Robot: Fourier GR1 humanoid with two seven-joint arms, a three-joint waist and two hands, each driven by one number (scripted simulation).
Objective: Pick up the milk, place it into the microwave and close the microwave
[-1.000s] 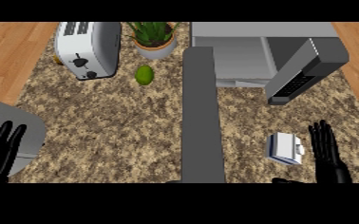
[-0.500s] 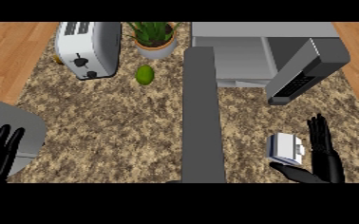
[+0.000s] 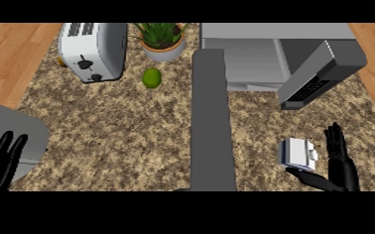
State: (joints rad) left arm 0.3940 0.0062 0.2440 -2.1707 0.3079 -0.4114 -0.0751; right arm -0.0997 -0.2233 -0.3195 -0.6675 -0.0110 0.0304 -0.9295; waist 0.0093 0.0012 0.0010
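The milk (image 3: pixel 298 153) is a small white carton standing on the granite counter at the lower right. Just to its right is my right hand (image 3: pixel 339 167), fingers straight and pointing up, thumb stretched out under the carton toward the left; the hand is open and I cannot tell whether it touches the carton. The microwave (image 3: pixel 258 57) sits at the back right with its door (image 3: pixel 319 76) swung open toward me. My left hand (image 3: pixel 10 157) rests open at the lower left edge, fingers up.
The microwave's dark grey door (image 3: pixel 212 124) runs down the middle of the view, left of the milk. A white toaster (image 3: pixel 93 50), a potted plant (image 3: pixel 162 39) and a green lime (image 3: pixel 152 78) stand at the back left. A grey object (image 3: pixel 29 141) lies by my left hand.
My right hand has dropped lower and its thumb has spread out under the milk carton. The left hand has slid slightly lower at the edge. The carton has not moved.
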